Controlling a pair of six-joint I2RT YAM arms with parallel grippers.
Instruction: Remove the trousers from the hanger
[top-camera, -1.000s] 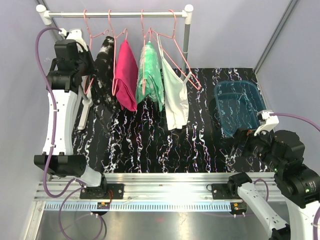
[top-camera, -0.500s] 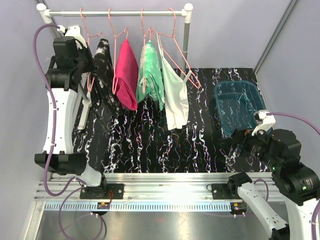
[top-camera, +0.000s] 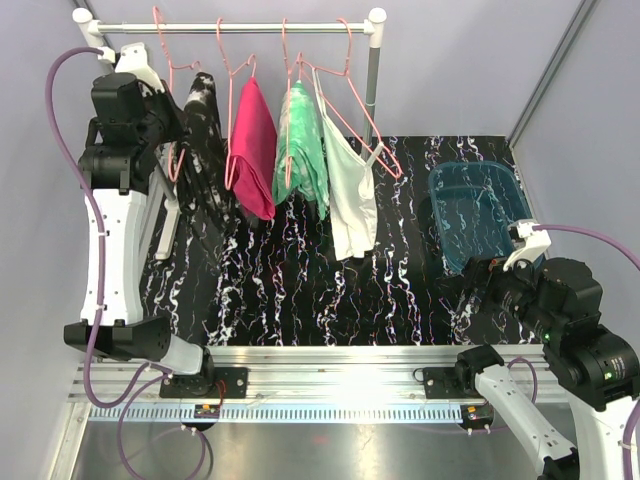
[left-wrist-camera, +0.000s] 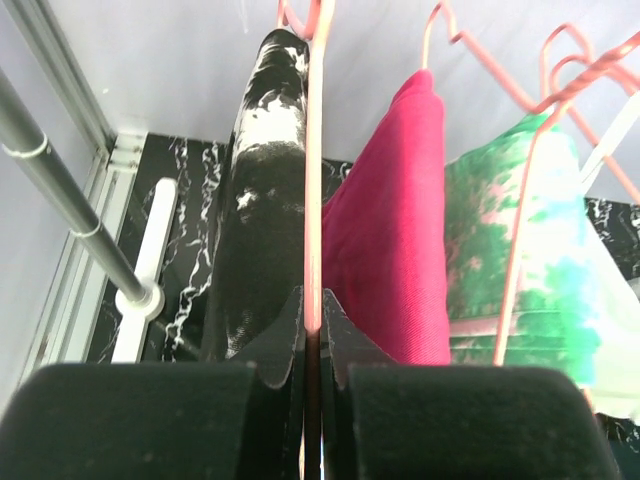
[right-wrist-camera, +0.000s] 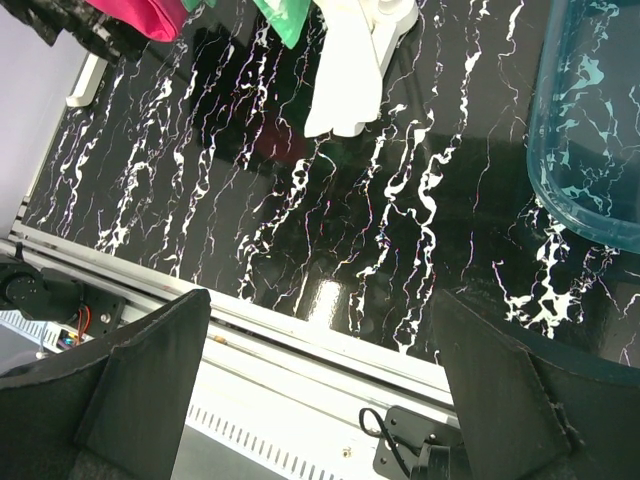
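Note:
The trousers, black with white blotches, hang on the leftmost pink hanger at the left end of the rail. In the left wrist view the trousers drape just left of the hanger's wire. My left gripper is shut on that wire, which runs straight up between the fingertips. From above, the left gripper sits high beside the trousers. My right gripper stands wide open with nothing in it, well above the table's right side.
A red garment, a green tie-dye one and a white top hang on further pink hangers to the right. The rail's white foot lies below left. A blue bin stands at the right of the marbled table.
My left gripper has shut on the hanger wire and risen up, taking the hanger's hook and the trousers with it. The right arm has barely moved.

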